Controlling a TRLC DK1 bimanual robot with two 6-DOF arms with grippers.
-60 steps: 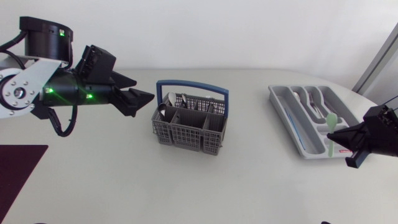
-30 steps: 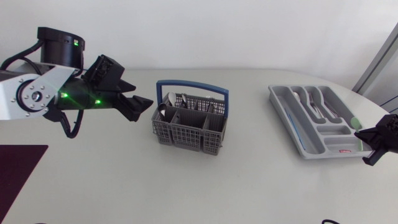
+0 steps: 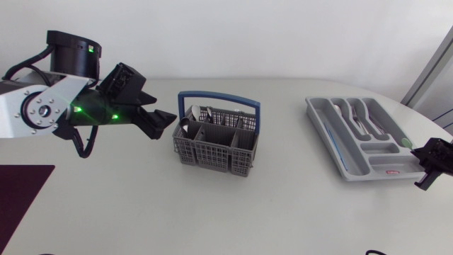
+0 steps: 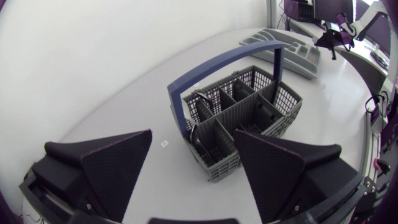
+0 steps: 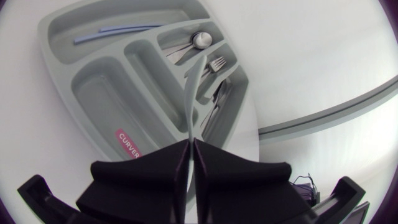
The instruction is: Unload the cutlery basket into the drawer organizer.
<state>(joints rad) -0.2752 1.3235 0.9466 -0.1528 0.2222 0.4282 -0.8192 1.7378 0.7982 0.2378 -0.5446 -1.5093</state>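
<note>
Right pincer point(image 5: 189, 146), utensil point(image 5: 191, 93) clamped, near organizer point(image 3: 386, 151), table point(image 3: 283, 205) edge.

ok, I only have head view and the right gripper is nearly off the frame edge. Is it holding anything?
Observer: Yes. The right wrist view shows the right gripper shut on a thin pale utensil handle, which points ahead over the drawer organizer.
Operator: What's in the organizer?
Observer: A spoon and a fork lie in neighbouring narrow slots, and a blue stick lies in the long slot.
Operator: And the left side?
Observer: The left wrist view shows the left gripper open, with the cutlery basket just ahead of it and nothing between its fingers.
</note>
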